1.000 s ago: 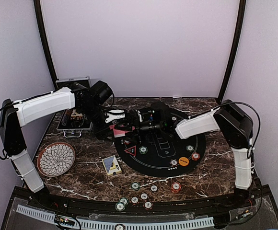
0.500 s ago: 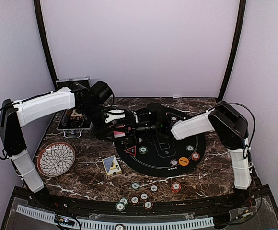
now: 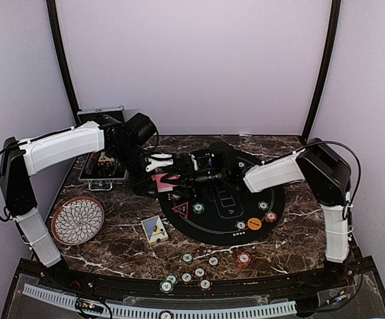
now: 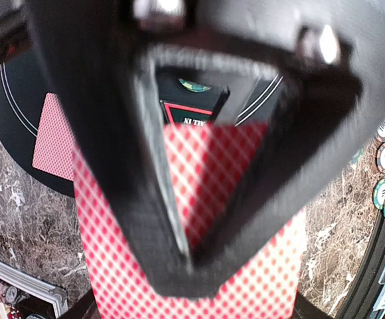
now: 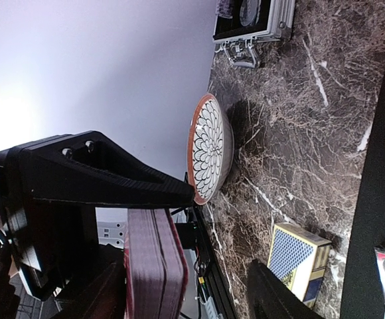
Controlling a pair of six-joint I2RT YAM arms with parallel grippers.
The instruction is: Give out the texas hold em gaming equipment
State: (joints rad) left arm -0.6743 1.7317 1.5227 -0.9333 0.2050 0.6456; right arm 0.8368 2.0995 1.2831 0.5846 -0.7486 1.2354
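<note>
My left gripper (image 3: 156, 174) is shut on a deck of red-backed cards (image 3: 164, 179), held above the left edge of the round black mat (image 3: 272, 189). In the left wrist view its fingertips (image 4: 189, 266) pinch the deck (image 4: 259, 279). My right gripper (image 3: 180, 175) is open right beside the deck. In the right wrist view the deck's edge (image 5: 154, 266) stands between its spread fingers (image 5: 279, 296). One red-backed card (image 4: 50, 136) lies on the mat. A red triangle (image 3: 180, 210), an orange disc (image 3: 254, 223) and some chips (image 3: 198, 207) lie on the mat.
Several chips (image 3: 187, 272) lie along the near table edge, with a red one (image 3: 243, 258). A blue card box (image 3: 154, 229) lies in front of the mat. The patterned plate (image 3: 77, 220) is at the left and the silver case (image 3: 101, 143) at the back left.
My right arm reached left toward the deck, then drew back a little. My left gripper has kept hold of the deck in about the same place.
</note>
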